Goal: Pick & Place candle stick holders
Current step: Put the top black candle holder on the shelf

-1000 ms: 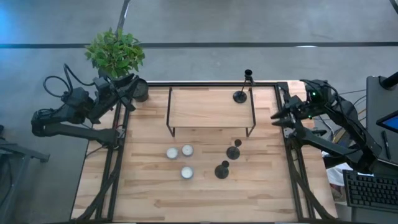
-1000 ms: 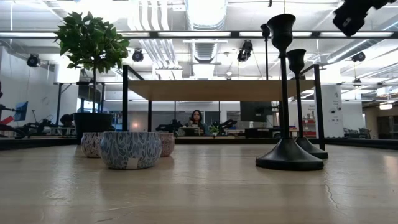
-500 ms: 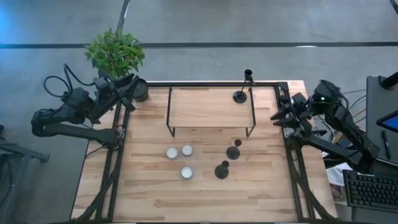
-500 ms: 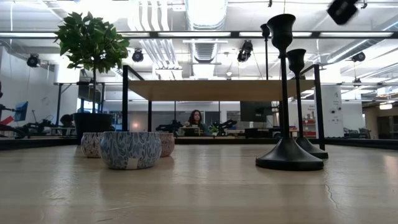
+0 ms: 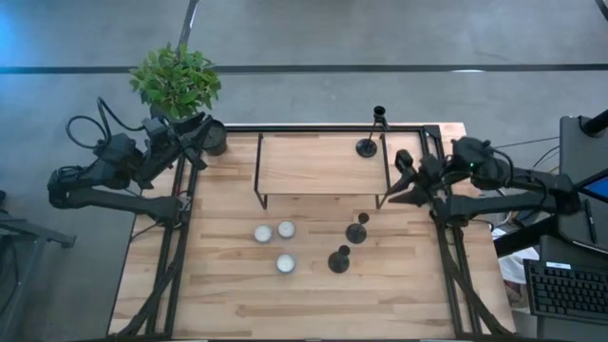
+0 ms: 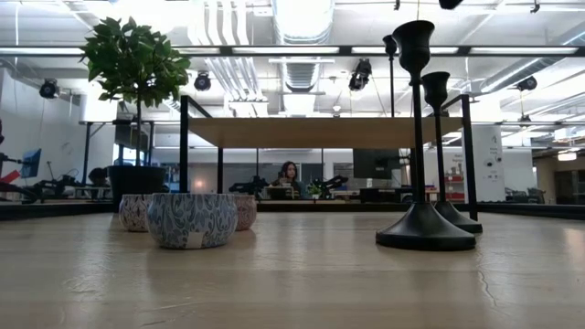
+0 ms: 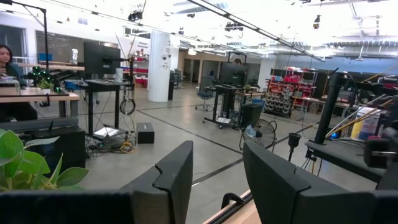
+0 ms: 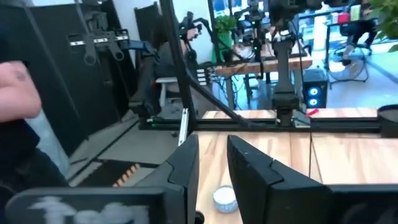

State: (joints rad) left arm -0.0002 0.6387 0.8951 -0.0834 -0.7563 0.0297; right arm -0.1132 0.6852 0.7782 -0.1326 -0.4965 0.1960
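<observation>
By the tabletop's right edge, your right gripper [image 5: 400, 178] hangs w/ fingers narrow, empty, near two candle stick holders [image 5: 348, 245].

Low view: my right arm [image 6: 450, 4] is cut off at the top edge. Third candle stick holder [image 6: 391, 55] visible just left of the front two. Right wrist view: blurred shape [image 8: 15, 74] at the edge, possibly a person's arm.

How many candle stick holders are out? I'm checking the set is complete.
3: one candle stick holder on the raised shelf's right end, two on the table in front of it.
</observation>
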